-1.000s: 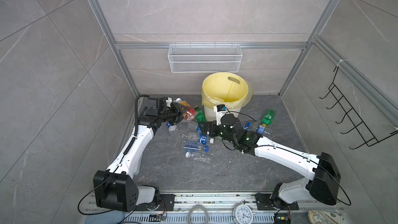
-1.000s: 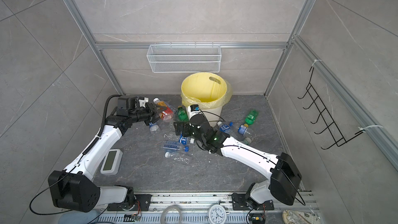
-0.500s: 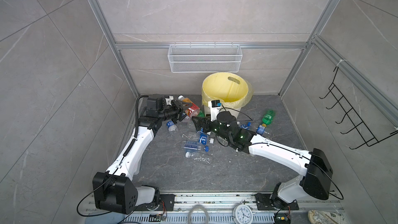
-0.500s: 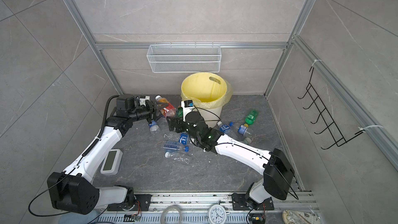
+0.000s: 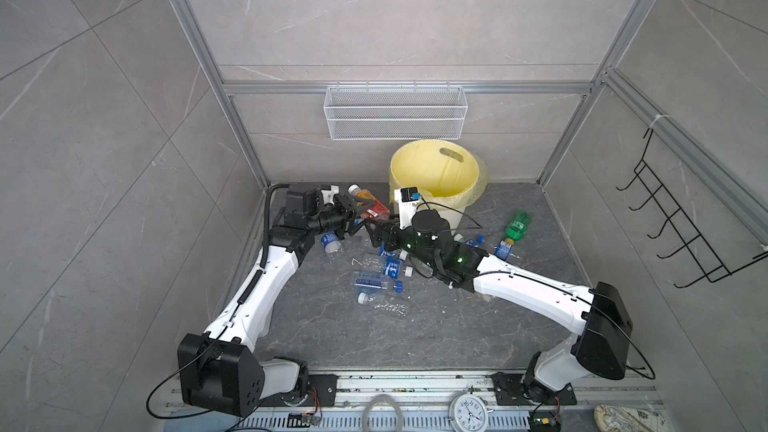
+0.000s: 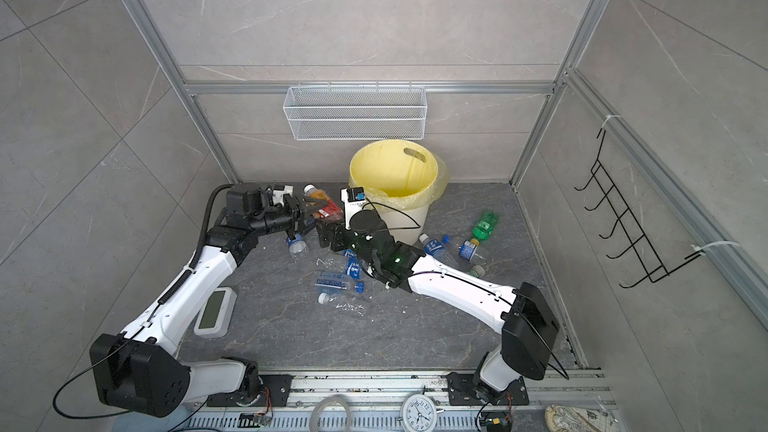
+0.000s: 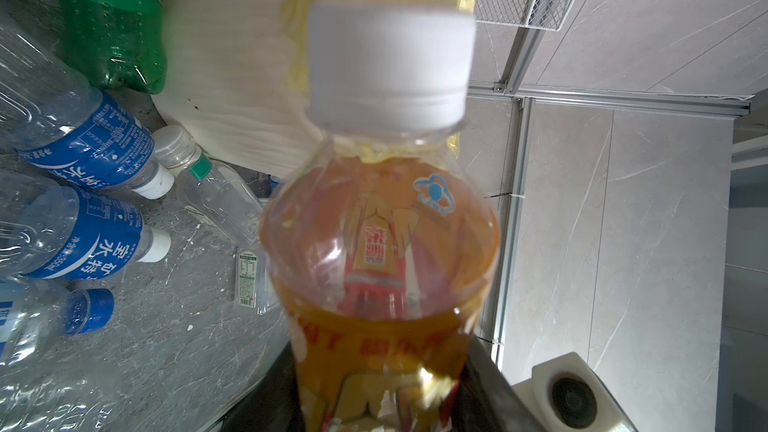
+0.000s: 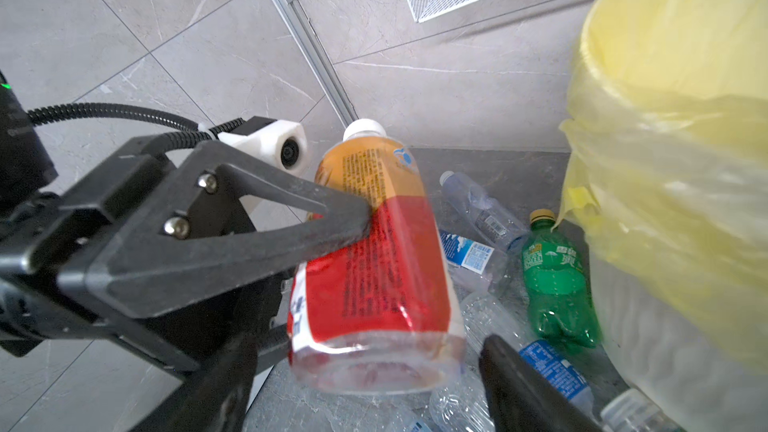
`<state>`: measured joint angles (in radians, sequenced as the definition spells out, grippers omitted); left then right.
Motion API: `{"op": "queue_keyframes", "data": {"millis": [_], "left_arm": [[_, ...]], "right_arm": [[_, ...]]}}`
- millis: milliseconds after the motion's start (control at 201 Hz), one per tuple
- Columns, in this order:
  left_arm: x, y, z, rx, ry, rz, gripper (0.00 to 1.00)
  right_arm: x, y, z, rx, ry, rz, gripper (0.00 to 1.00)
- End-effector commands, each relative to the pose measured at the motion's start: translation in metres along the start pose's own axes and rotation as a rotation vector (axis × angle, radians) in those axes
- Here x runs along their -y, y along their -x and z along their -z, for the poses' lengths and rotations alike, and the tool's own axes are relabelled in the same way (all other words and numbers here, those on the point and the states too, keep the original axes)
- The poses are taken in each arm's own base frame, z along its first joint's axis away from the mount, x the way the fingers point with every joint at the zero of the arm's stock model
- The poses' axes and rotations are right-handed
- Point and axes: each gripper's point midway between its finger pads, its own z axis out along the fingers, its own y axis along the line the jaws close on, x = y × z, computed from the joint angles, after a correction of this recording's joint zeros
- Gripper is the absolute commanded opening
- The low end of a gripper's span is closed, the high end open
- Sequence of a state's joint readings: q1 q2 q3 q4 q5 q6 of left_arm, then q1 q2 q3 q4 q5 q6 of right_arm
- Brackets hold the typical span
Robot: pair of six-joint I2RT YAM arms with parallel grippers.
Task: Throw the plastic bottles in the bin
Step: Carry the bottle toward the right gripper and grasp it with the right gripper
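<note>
Amber-orange bottle [image 8: 374, 243] is clamped mid-body by the left gripper [image 5: 360, 214] and held off the floor [image 5: 415, 347], just left of the bin [image 5: 436, 168]. The right gripper [image 5: 375, 229] has its jaws apart on either side of the bottle's base. Most of the task seems left to do: clear blue-labelled bottles [image 5: 374, 281] and a green bottle [image 5: 517, 226] lie near the bin. Since a second ago, the right gripper has moved left and farther in, its jaws narrowing.

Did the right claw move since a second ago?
Yes: the right claw went left across the bin's front, toward the orange bottle.
</note>
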<state>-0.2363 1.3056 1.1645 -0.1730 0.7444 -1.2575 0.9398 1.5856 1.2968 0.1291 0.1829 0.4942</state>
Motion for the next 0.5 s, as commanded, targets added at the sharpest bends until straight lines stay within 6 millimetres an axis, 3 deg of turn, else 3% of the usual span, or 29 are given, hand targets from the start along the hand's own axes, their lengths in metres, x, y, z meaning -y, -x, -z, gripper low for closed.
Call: {"op": "queue_keyframes", "data": {"millis": [0,493], "left_arm": [[0.021,-0.012,0.007,-0.033,-0.067,-0.050,0.47],[0.035,-0.018,0.014,-0.036,-0.093,-0.066,0.48]], "right_arm": [[-0.006,0.011,0.000,0.024,-0.010,0.023,0.84],[-0.005,0.015,-0.011,0.039,-0.031,0.048,0.76]]}}
